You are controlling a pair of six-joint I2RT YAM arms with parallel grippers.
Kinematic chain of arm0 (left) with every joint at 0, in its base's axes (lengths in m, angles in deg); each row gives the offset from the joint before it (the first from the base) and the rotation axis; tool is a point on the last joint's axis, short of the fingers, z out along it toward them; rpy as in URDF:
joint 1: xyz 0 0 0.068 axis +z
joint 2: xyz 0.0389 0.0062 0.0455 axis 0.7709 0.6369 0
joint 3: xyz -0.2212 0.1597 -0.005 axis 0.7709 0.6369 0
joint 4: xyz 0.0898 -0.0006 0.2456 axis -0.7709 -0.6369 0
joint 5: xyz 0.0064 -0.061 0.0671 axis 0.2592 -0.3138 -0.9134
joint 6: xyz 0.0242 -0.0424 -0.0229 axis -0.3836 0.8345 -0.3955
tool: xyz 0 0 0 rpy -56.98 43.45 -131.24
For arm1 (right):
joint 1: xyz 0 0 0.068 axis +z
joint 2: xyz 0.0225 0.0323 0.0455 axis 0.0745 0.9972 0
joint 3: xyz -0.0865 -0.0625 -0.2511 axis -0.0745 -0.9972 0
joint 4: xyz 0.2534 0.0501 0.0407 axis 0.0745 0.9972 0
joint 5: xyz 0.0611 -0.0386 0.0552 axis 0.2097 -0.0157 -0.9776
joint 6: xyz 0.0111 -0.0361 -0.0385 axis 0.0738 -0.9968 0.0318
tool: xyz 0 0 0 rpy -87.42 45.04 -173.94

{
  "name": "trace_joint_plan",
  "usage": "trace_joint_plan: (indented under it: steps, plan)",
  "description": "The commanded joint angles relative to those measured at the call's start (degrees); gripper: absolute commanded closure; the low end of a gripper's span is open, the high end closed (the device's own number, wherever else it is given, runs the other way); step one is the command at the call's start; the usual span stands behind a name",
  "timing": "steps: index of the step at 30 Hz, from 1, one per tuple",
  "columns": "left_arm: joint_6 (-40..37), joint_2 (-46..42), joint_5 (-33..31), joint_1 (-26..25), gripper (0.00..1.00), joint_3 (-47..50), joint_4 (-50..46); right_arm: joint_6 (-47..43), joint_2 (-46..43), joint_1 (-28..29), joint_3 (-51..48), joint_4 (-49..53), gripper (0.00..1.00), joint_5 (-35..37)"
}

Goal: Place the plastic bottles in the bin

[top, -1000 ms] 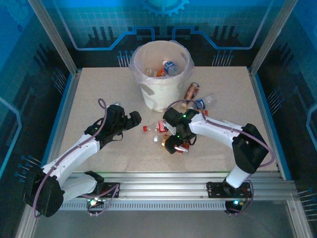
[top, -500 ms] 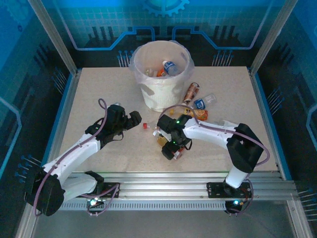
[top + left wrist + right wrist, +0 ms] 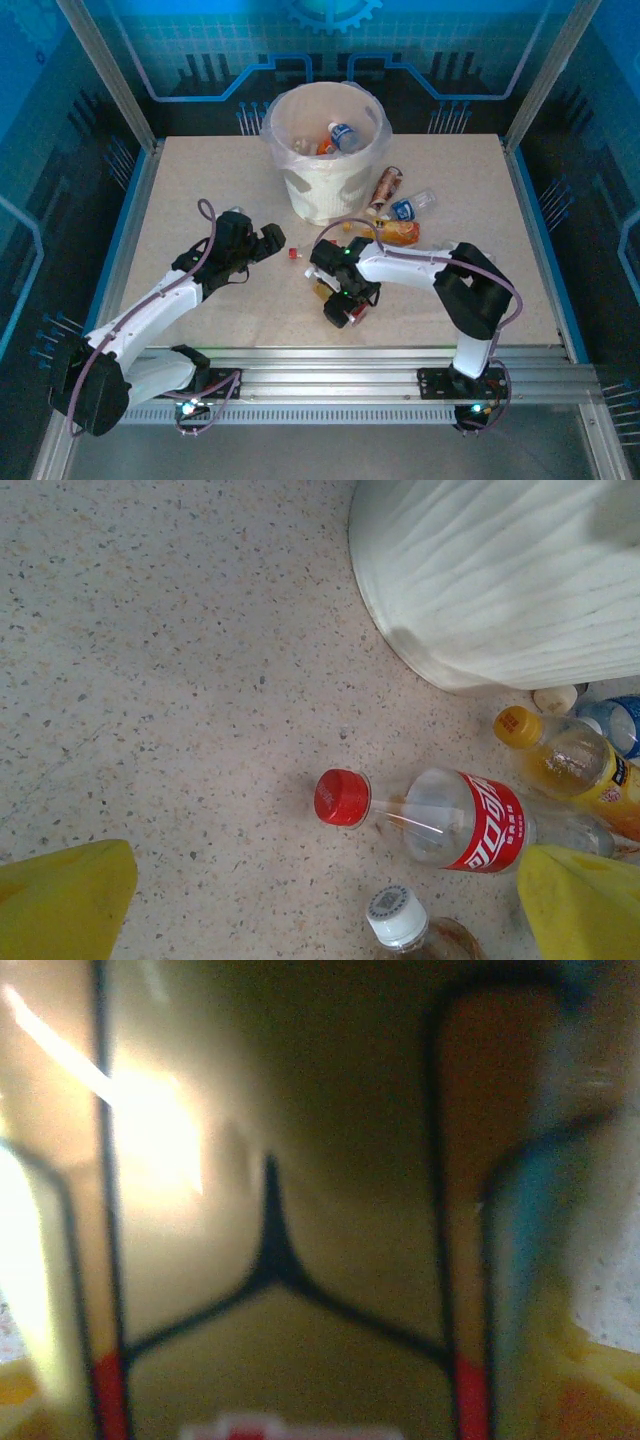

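Left fingers (image 3: 60, 900) hang spread and empty over the speckled counter (image 3: 150, 630), above a clear red-labelled plastic bottle (image 3: 455, 820). Right fingers (image 3: 605, 1375) straddle a blurred yellow-brown bottle (image 3: 280, 1210); whether they grip it I cannot tell. The tall white lined bin (image 3: 325, 195) holds at least two bottles (image 3: 343, 134). Several more lie outside it, so I judge most of the work is left.

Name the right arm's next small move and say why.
Probably close the right end effector on the brown-labelled plastic bottle: it lies between the yellow fingers, close under the wrist camera, so gripping should come before lifting.
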State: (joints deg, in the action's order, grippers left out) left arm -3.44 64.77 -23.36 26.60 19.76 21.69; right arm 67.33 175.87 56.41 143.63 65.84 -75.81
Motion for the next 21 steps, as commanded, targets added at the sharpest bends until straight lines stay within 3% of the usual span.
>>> trace_joint_plan:
  steps: [1, 6, 13, 21]
  plan:
    - [1.7, -1.4, -2.5, -0.1, 0.01, 0.4, -1.2, -1.0, 1.7, 1.1, 0.5, -0.4, 0.12, -0.6]
    - [2.3, -1.8, -3.7, 0.1, 0.01, 0.3, -1.9, -1.5, 0.8, 1.9, 1.0, 0.3, 0.22, -0.9]
    - [2.9, -2.5, -4.8, 0.0, 0.01, 0.4, -2.3, -1.4, -5.4, 2.3, 2.1, 2.5, 0.46, -0.2]
    - [2.8, -3.9, -5.6, 0.0, 0.01, 0.3, -2.0, -0.9, -16.0, 2.3, 8.8, 7.3, 0.51, 5.3]
